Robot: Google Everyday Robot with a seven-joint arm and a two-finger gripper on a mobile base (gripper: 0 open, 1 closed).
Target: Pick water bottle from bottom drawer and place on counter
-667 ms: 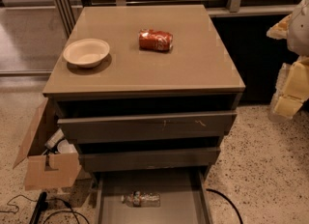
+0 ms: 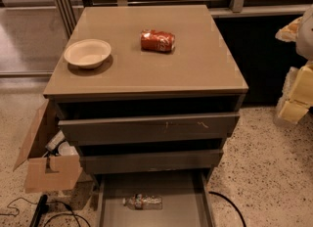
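Observation:
The water bottle [image 2: 143, 202] lies on its side on the grey floor of the pulled-out bottom drawer [image 2: 186, 206], cap to the left. The counter [image 2: 195, 59] is the glossy tan top of the cabinet. My gripper [image 2: 297, 99] shows as cream-coloured parts at the right edge of the view. It is beside the cabinet above the height of the counter, well away from the bottle and above it. It holds nothing that I can see.
A crushed red soda can [image 2: 157, 41] and a cream bowl [image 2: 88, 53] sit on the counter. Two upper drawers [image 2: 146, 128] stand slightly out above the bottom drawer. An open cardboard box [image 2: 46, 167] and cables [image 2: 54, 211] lie on the floor at left.

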